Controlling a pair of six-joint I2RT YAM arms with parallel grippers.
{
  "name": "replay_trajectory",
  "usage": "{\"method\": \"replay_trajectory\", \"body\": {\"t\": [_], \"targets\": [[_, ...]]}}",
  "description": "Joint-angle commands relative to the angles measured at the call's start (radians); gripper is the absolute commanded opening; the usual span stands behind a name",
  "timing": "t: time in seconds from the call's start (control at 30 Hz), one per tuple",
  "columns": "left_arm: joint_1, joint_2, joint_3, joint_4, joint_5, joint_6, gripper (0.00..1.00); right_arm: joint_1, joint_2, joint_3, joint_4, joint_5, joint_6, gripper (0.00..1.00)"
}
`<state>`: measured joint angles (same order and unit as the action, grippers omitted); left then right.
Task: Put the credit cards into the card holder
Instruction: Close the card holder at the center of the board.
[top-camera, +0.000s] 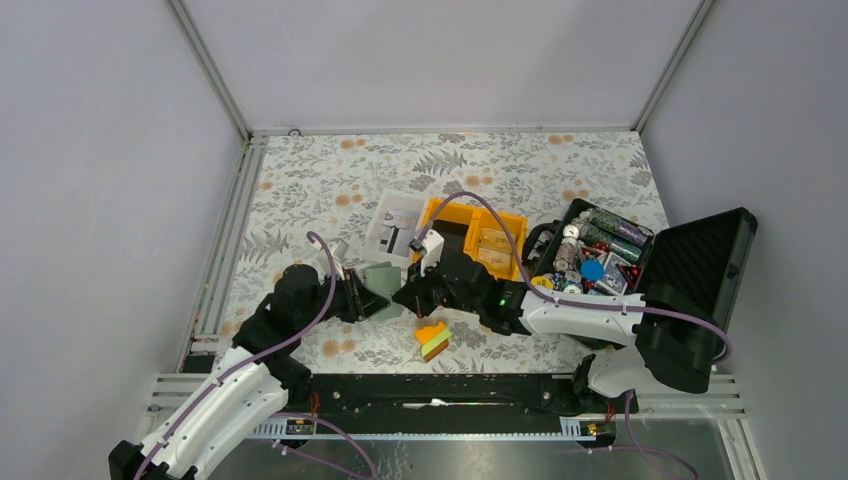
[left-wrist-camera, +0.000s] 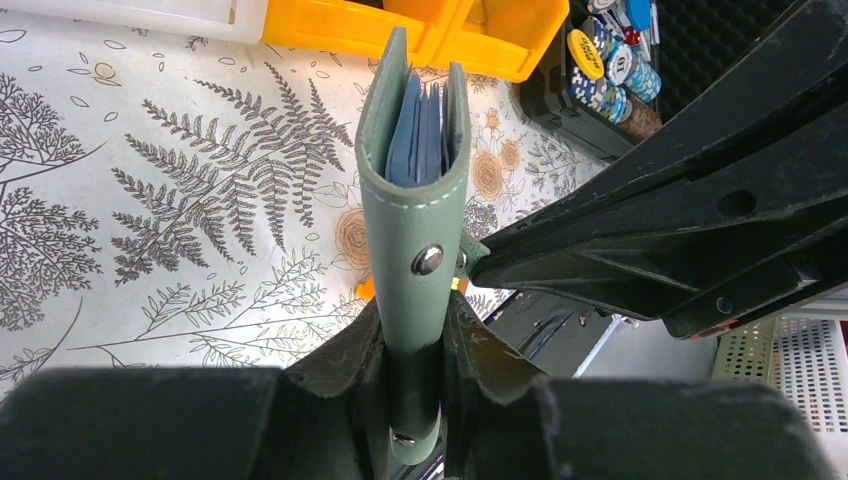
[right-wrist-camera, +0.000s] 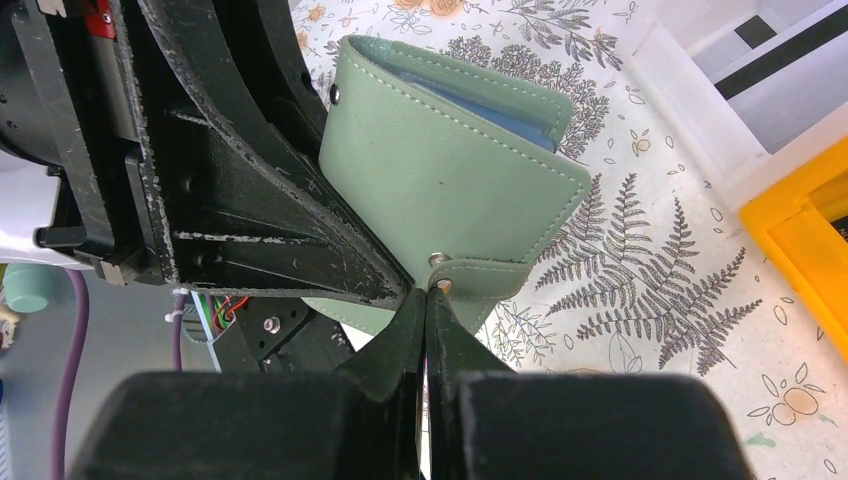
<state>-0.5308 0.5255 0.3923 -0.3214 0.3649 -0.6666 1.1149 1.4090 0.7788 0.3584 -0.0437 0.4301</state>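
L gripper (left-wrist-camera: 415, 335) clamped the card holder (left-wrist-camera: 412, 215) upright over the table (left-wrist-camera: 200, 200); R gripper (right-wrist-camera: 428, 297) pinched tight on its snap tab (right-wrist-camera: 485, 275) — too hard a pull, I judged, could yank it loose.

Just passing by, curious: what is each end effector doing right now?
Left end effector: closed on the green card holder.
Right end effector: closed, tips at the holder's snap strap.
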Motion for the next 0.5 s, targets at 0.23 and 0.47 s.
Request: {"method": "replay_trajectory", "body": {"t": [0.23,0.47], "targets": [[0.003,-0.018,0.04,0.067,0.024,0.019,0.0,0.023,-0.013,0.032,0.098,0.002,0.0,0.0],[0.003,-0.025,0.037,0.067,0.021,0.019,0.0,0.023,-0.015,0.03,0.097,0.038,0.021,0.0]]}}
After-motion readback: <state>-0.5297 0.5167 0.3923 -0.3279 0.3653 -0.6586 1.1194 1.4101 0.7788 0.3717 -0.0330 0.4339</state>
